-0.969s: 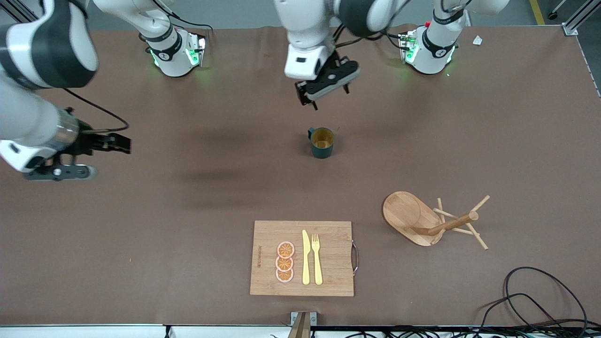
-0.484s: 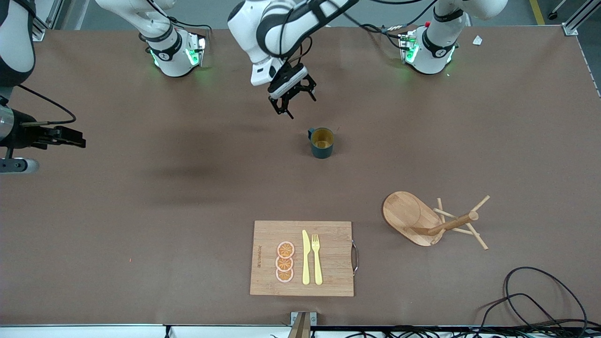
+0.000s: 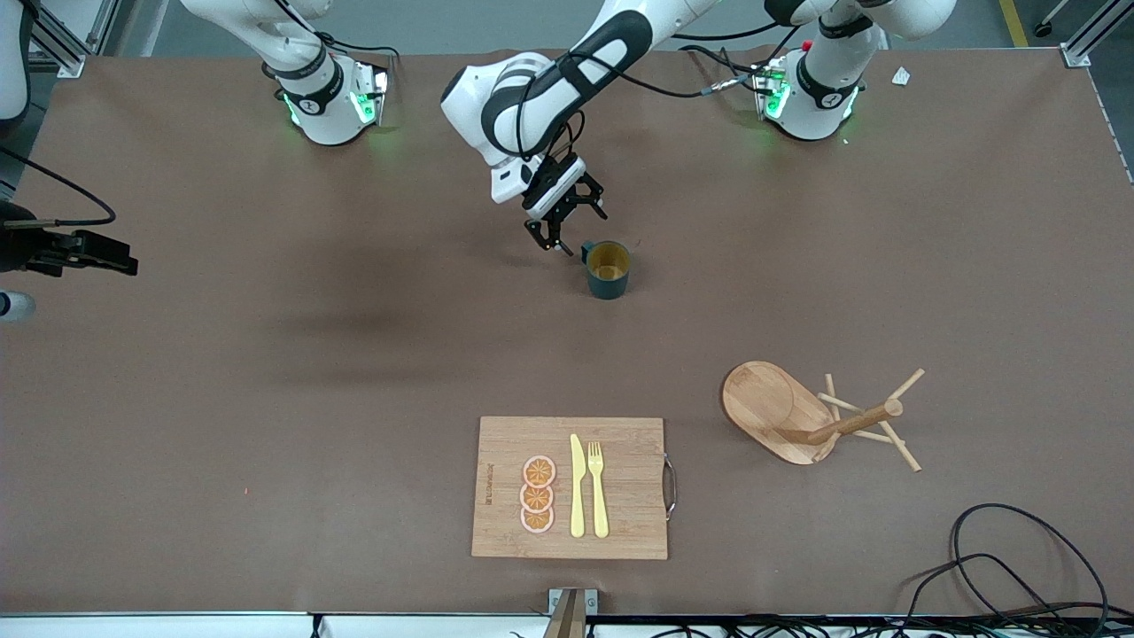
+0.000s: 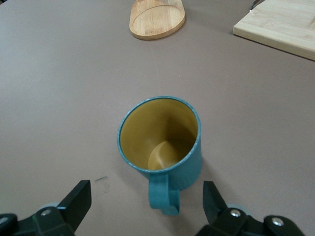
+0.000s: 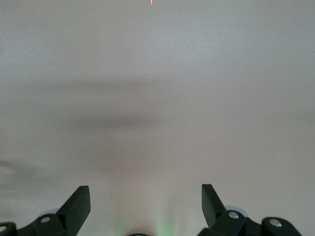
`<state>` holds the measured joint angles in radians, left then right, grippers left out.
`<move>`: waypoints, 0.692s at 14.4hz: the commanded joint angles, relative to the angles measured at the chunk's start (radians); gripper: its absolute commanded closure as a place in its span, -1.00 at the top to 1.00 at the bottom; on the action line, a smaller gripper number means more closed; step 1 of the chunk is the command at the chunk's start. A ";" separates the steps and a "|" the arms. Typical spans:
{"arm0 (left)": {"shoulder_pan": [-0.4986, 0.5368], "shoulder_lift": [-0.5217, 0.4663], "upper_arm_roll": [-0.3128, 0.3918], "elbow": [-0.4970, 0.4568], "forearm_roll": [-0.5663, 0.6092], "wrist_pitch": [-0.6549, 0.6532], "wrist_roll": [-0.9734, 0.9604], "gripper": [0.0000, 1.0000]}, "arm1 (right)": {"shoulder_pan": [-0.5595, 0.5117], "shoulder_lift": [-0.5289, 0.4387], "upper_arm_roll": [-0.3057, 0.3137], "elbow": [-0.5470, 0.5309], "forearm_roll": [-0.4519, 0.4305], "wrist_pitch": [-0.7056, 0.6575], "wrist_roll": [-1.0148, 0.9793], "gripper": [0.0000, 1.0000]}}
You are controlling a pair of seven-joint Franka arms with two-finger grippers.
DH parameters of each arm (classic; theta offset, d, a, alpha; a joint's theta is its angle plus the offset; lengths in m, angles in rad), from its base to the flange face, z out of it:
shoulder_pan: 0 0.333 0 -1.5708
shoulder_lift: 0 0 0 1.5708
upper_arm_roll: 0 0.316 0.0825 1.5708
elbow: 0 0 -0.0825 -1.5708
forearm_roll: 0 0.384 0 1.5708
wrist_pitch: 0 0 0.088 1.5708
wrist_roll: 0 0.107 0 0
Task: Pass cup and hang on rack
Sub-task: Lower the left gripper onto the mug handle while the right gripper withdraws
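The rack (image 3: pixel 802 420) lies tipped over near the front camera toward the left arm's end, its post pointing toward that end; the cup (image 3: pixel 608 268) stands upright mid-table, farther off, handle toward the right arm's base; the left gripper (image 3: pixel 564 226) hangs just beside that handle, fingers spread, holding nothing; the right gripper (image 3: pixel 84 252) waits at its arm's table edge, fingers apart.

Brown matte table (image 3: pixel 266 425) under even overhead light

A grey floor (image 3: pixel 461 27) shows past the table's edge by the bases, with what may be a yellow floor stripe (image 3: pixel 1013 22); aluminium frame rails (image 3: pixel 1094 35) stand at the corners, and black cables (image 3: pixel 1019 567) coil near the front camera.
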<state>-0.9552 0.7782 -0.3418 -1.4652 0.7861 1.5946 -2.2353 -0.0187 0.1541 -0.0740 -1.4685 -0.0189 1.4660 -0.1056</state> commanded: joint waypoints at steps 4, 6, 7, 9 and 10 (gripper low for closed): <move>-0.201 0.061 0.162 0.060 0.012 -0.054 -0.010 1.00 | -0.014 0.004 0.023 0.016 0.020 -0.042 0.000 1.00; -0.240 0.099 0.190 0.081 0.015 -0.068 -0.013 1.00 | -0.012 0.002 0.023 0.016 0.020 -0.043 0.000 1.00; -0.258 0.108 0.210 0.082 0.015 -0.074 -0.018 1.00 | -0.012 0.002 0.025 0.013 0.022 -0.038 0.000 1.00; -0.281 0.118 0.234 0.082 0.015 -0.074 -0.024 1.00 | -0.009 -0.002 0.025 -0.002 0.022 -0.030 0.000 1.00; -0.281 0.127 0.237 0.082 0.018 -0.073 -0.029 1.00 | -0.006 -0.008 0.026 -0.009 0.022 -0.027 0.004 1.00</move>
<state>-1.2276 0.8792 -0.1217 -1.4164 0.7862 1.5429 -2.2590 -0.0185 0.1561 -0.0585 -1.4651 -0.0091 1.4373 -0.1056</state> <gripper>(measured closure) 0.000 0.000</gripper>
